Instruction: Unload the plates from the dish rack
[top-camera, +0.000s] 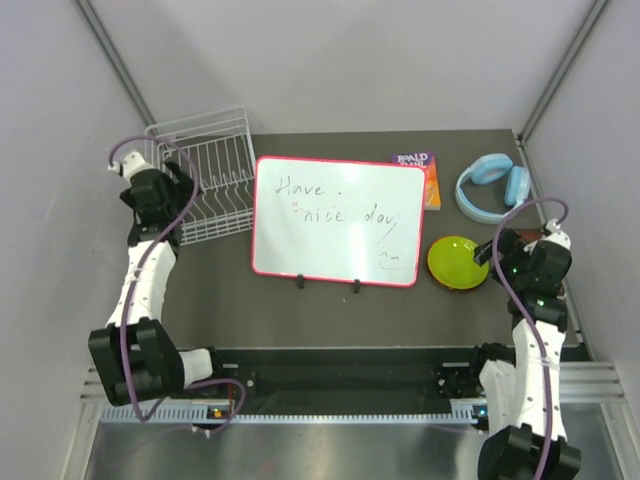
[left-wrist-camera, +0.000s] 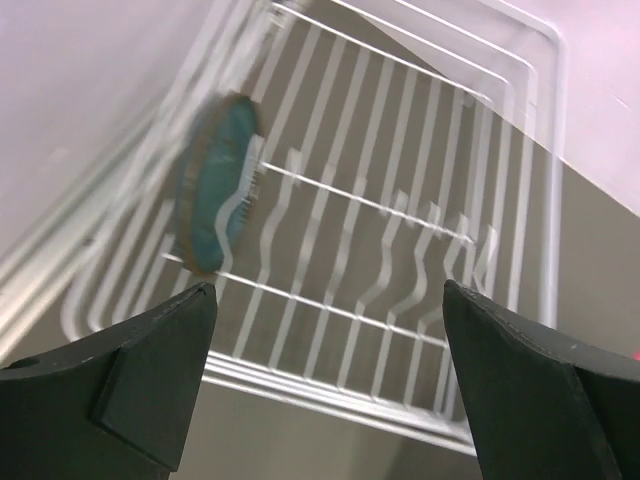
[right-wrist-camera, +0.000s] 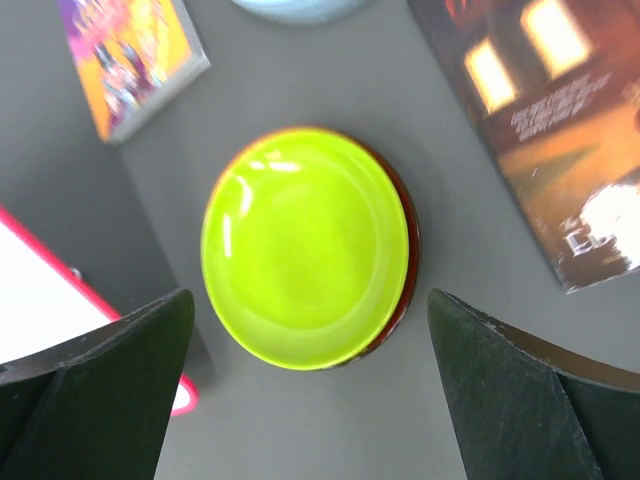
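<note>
Glossy round lime-yellow plate (right-wrist-camera: 300, 245) with dark red underside (right-wrist-camera: 412, 250), one bluish plate (left-wrist-camera: 215, 185) in thin-wire dish rack (left-wrist-camera: 350, 195), left pincer (left-wrist-camera: 328, 300) and right pincer (right-wrist-camera: 310, 310) spread.

- Your top camera looks down from high behind the near edge, taking in the whole table (top-camera: 240, 320).
- Your left wrist camera sits close to the dish rack (left-wrist-camera: 380, 205), angled across its bars, blurred.
- Your right wrist camera faces down at an angle, close over the lime-yellow plate (right-wrist-camera: 305, 245); the top view shows both too.
</note>
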